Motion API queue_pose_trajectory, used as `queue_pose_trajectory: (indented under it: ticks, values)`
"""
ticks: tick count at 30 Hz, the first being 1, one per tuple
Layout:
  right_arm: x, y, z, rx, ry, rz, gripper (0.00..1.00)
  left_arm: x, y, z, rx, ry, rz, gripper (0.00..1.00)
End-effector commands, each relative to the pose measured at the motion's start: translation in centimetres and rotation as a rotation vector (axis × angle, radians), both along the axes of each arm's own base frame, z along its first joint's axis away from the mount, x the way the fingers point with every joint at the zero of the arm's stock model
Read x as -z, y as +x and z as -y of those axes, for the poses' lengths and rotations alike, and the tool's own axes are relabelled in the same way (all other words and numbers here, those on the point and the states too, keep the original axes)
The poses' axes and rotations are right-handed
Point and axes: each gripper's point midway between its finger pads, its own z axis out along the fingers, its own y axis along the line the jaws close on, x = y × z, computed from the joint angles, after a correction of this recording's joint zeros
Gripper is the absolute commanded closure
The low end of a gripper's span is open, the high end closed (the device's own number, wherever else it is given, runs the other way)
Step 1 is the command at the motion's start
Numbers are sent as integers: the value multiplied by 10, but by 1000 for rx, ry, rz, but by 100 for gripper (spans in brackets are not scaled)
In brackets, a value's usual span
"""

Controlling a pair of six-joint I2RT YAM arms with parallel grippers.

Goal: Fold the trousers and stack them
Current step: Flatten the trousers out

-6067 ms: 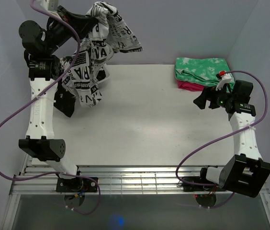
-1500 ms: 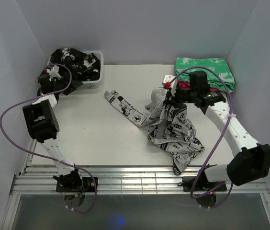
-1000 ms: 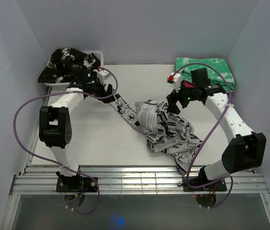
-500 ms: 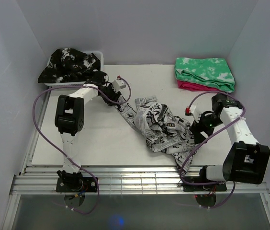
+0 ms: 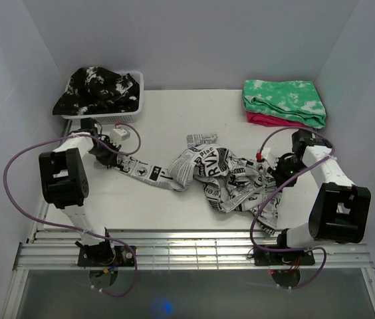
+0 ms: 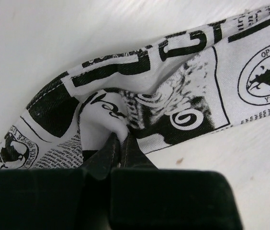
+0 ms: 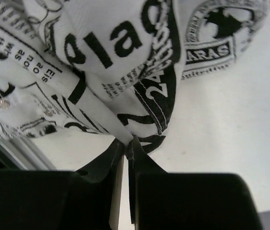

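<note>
Gripping the trousers (image 5: 221, 176) with the left claw (image 5: 112, 159), clamped on a leg end at centre left, and the right claw (image 5: 278, 174), clamped on bunched cloth at centre right.

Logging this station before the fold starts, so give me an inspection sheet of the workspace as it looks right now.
Surface: white table, plain.
Job's things: trousers crumpled mid-table, one leg stretched out to the left.
Clutter: basket holding a black splotched garment, far left; folded green cloth on a pink cloth, far right.
Grippers: left gripper shut on the trousers' leg end; right gripper shut on their right edge.
Cables: purple cables loop beside both arms.
Surroundings: pale walls; metal rail at the near edge.
</note>
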Motion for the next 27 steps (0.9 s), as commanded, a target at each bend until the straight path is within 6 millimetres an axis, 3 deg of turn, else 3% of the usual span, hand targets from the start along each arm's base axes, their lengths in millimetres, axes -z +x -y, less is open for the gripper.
queue_pose_trajectory:
  ticks: [1, 4, 6, 8, 9, 11, 12, 13, 14, 15, 16, 17, 18, 20, 21, 23, 24, 25, 26, 27]
  values:
    - [-30, 53, 20, 54, -51, 176, 92, -15, -31, -33, -45, 37, -31, 100]
    - [-48, 66, 28, 33, -84, 245, 92, -24, -16, -68, -183, 63, 30, 100]
    - [-54, 66, 33, -8, -120, 276, 92, -39, 7, -93, -309, 69, 95, 100]
    - [-58, 63, 34, -28, -131, 297, 92, -40, 21, -107, -385, 76, 113, 100]
    - [-58, 59, 31, -43, -117, 291, 92, -47, 27, -102, -400, 35, 120, 84]
    - [-64, 55, 26, -60, -96, 301, 92, -92, 28, -72, -286, -130, 167, 62]
    - [-67, 53, 22, -65, -77, 304, 92, -122, 27, -36, -144, -287, 238, 46]
    - [-67, 50, 21, -67, -71, 298, 92, -145, 22, -17, -65, -346, 295, 37]
    - [-68, 49, 21, -67, -72, 304, 92, -174, 9, 4, 23, -377, 376, 31]
    - [-66, 47, 21, -66, -76, 296, 92, -187, 0, 45, 183, -393, 425, 27]
    - [-65, 46, 22, -66, -78, 294, 92, -192, -9, 69, 268, -380, 446, 27]
    - [-64, 45, 22, -58, -80, 288, 92, -188, -21, 92, 346, -370, 449, 27]
    - [-62, 44, 22, -56, -77, 283, 92, -195, -43, 142, 508, -379, 466, 27]
    - [-63, 46, 21, -40, -67, 278, 92, -191, -61, 179, 652, -343, 494, 28]
    - [-64, 47, 20, -32, -59, 279, 92, -183, -84, 214, 767, -352, 480, 28]
    - [-66, 51, 18, -7, -44, 274, 92, -173, -94, 240, 856, -325, 512, 29]
    - [-67, 51, 17, -3, -37, 269, 92, -156, -117, 262, 940, -325, 487, 29]
    - [-67, 52, 17, 2, -30, 265, 92, -144, -125, 270, 982, -308, 481, 30]
    - [-66, 53, 16, 6, -26, 258, 92, -140, -120, 281, 1003, -276, 541, 30]
    - [-65, 52, 15, 12, -20, 250, 92, -121, -136, 292, 1045, -274, 530, 30]
